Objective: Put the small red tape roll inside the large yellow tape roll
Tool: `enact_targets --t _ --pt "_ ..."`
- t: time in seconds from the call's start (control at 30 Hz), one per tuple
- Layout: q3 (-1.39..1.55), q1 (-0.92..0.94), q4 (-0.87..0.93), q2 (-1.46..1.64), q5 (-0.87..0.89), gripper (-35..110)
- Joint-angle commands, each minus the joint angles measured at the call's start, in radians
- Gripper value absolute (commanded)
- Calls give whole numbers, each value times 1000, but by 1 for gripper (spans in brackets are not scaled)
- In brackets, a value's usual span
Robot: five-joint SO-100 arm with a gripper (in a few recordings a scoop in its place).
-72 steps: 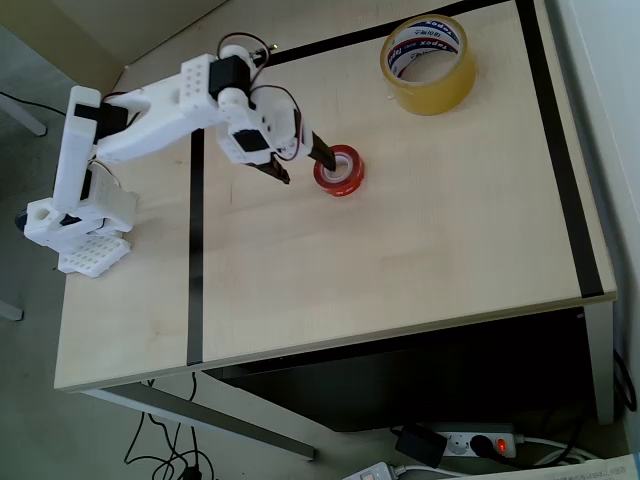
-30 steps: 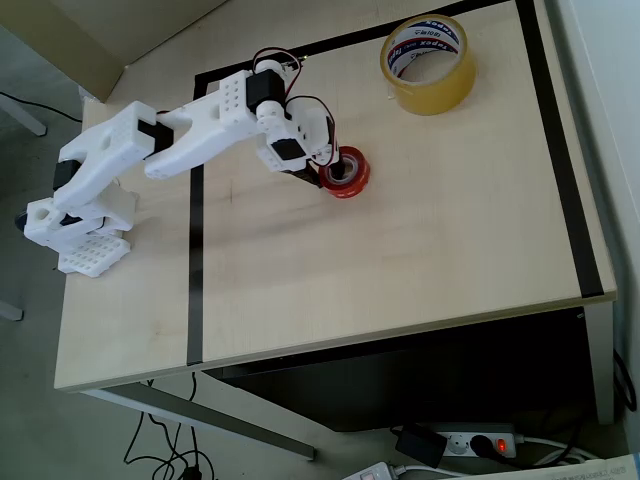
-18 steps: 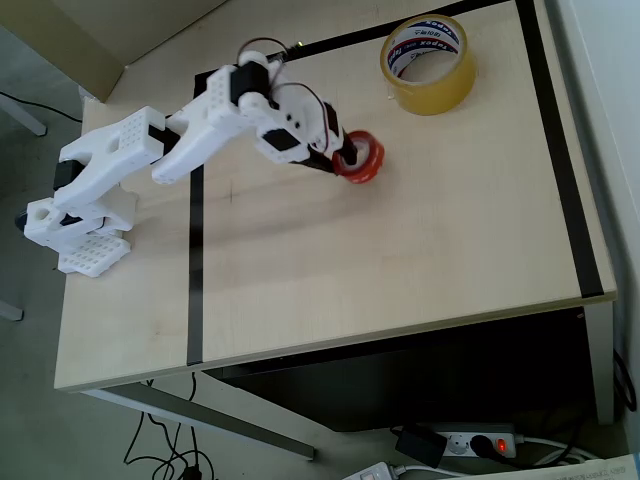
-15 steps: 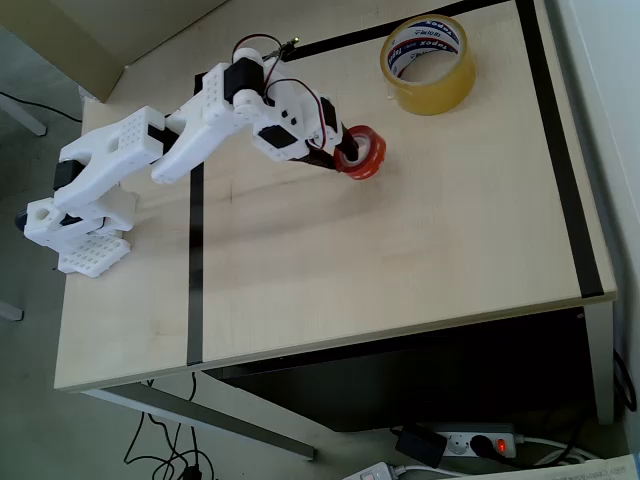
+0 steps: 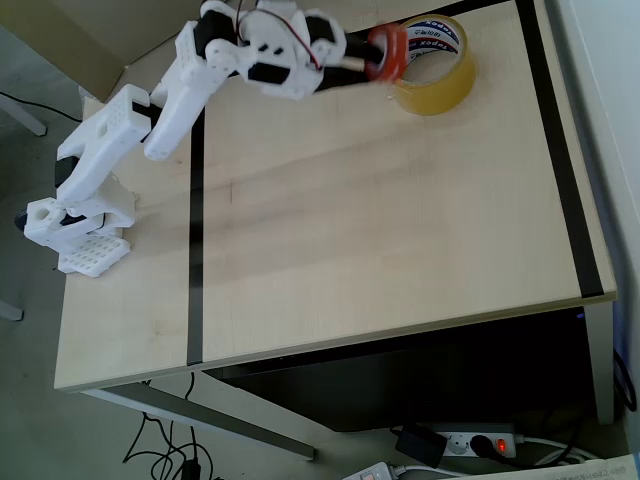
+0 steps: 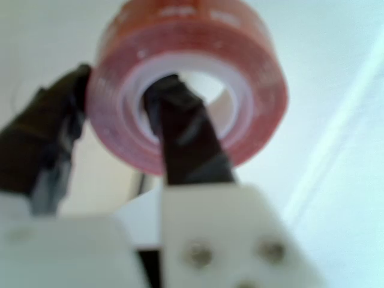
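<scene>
— Gripping the small red tape roll [image 6: 186, 90], then?

— Yes. Clamped in the gripper [image 6: 120, 129] through its wall: one dark finger [image 6: 183, 141] poked into the white core, the other finger [image 6: 45, 141] pressed against the outer red face at centre left of the wrist view. Close to the lens, blurred, with the hole turned toward the camera.

— And seen from above?

— Held at the top of the overhead view, a little right of centre, in the gripper [image 5: 368, 60]. Small red tape roll [image 5: 386, 53] standing on edge, not lying flat, and overlapping the left rim of the large yellow tape roll [image 5: 432, 68]. Cannot tell whether touching it or raised just over it.

— Yellow one where?

— Resting flat on the table [image 5: 400, 230] in the upper right of the frame, just beside a black tape line [image 5: 552, 150] running down the right side. White core with blue and red print facing up.

— Rest of the arm?

— White arm [image 5: 150, 115] stretching from its base [image 5: 75, 225] at the left edge, up and across to the top centre. Crossing above another black tape line [image 5: 194, 250] running down the left part of the table.

— Anything below?

— Power strip [image 5: 478, 442] with a lit red switch on the floor, lower right.
</scene>
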Motion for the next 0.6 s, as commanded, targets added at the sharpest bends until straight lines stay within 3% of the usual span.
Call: enact_targets --t 0.0,0.27,0.57 --pt "-100 -49 -183 121 -8 0" --pt "83 -103 -431 98 -8 0" --pt "95 -115 -459 -12 -12 0"
